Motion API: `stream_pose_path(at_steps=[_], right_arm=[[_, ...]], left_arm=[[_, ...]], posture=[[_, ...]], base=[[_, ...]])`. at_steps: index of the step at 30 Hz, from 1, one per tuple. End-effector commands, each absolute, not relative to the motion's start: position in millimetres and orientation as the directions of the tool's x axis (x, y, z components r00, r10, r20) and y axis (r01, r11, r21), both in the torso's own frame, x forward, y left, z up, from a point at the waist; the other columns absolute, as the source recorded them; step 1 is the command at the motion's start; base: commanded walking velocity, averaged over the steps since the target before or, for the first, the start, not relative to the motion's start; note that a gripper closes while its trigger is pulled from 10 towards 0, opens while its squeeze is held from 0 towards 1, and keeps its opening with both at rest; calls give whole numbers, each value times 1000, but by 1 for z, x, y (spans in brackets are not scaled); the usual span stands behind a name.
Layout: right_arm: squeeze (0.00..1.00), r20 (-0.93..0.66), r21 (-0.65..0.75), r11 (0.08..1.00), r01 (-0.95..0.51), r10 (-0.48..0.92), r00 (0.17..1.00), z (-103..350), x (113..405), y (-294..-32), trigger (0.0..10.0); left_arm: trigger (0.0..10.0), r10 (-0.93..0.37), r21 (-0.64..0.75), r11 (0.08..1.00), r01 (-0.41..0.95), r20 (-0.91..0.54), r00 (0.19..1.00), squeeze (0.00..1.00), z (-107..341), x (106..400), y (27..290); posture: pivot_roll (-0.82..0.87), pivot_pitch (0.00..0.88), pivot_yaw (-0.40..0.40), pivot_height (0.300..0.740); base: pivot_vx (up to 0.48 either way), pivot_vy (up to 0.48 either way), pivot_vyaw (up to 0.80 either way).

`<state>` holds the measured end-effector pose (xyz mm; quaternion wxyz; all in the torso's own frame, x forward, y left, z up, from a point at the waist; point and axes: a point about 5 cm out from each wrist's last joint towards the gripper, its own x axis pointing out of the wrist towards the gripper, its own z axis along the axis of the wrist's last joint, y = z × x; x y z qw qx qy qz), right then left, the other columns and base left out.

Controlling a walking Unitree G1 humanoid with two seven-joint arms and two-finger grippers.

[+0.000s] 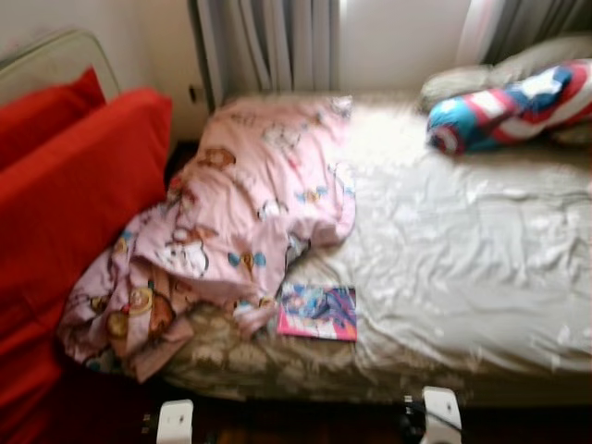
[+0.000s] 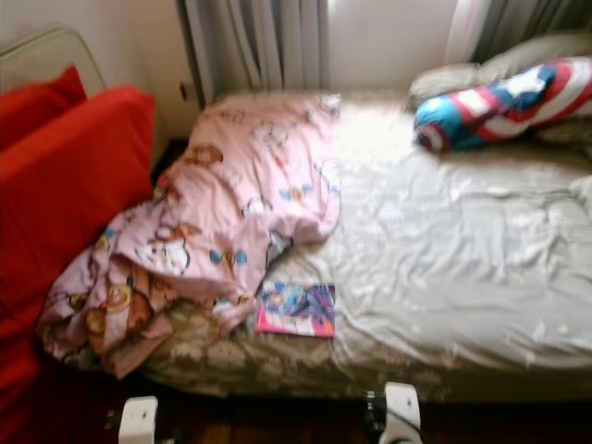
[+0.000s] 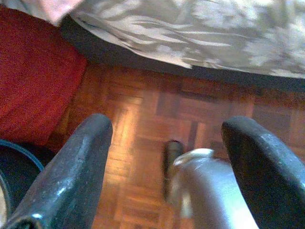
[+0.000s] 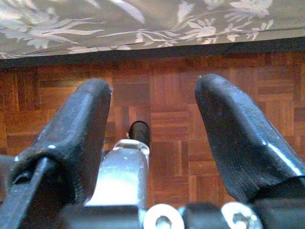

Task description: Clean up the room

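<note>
While both arms hang low at the foot of the bed, I see the left gripper (image 3: 167, 143) with its fingers spread wide over the parquet floor (image 3: 157, 109), holding nothing, and the right gripper (image 4: 152, 119) likewise spread and empty above the same wood. Just ahead, the floral bed skirt (image 4: 143, 24) drops over the mattress edge. On the near edge of the bed (image 1: 462, 277) lies a pink and blue book (image 1: 318, 312), flat, touching the hem of a crumpled pink cartoon-print blanket (image 1: 250, 203). That blanket is bunched on the left side, one end spilling off the corner toward the red sofa (image 1: 74, 203) beside the bed. Farther back, at the right, a red, white and blue shield-patterned pillow (image 1: 513, 106) rests against pale pillows (image 1: 462, 83). Grey curtains (image 1: 268, 46) hang behind.
</note>
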<state>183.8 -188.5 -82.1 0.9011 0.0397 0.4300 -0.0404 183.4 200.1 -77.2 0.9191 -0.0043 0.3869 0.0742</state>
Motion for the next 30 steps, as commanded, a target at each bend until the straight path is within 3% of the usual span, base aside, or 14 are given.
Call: stream_pose_path(at_steps=[1,18,30], right_arm=[[0,-779,59,993,101,-17,627,-82,185,-180,10000],[0,-778,63,993,103,-16,628,-82,186,-179,10000],[0,-779,62,993,103,-16,626,-83,185,-179,10000]], left_arm=[[10000,153,68,986,-152,-732,664,0,-81,173,207],[10000,144,71,988,-134,-727,671,0,-80,175,208],[10000,144,79,989,-127,-725,673,0,-80,175,208]], posture=[[-22,97,-6,740],[-19,116,-7,740],[-17,117,-7,740]], base=[[0,270,0],[0,32,0],[0,-438,0]])
